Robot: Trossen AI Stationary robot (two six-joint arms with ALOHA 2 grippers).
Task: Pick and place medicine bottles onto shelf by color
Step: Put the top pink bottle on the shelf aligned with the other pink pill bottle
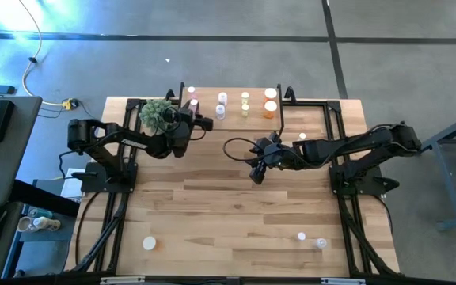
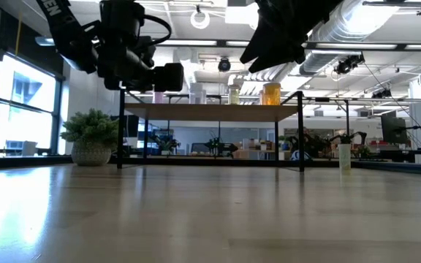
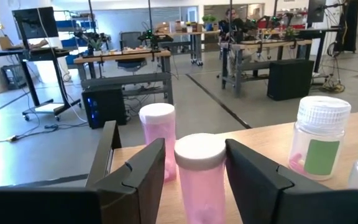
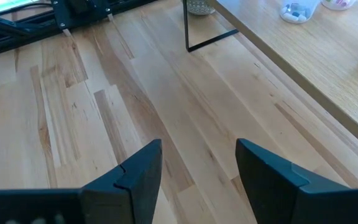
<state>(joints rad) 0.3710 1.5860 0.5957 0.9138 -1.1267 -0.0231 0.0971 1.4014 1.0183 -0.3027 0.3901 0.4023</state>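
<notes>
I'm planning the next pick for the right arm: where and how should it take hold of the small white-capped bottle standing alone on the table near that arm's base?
Grip the bottle around its body just under the cap, coming in from the side at table height. In the low view it stands upright, narrow and round, so opposite sides should suit the right gripper, whose jaws are open and empty.
</notes>
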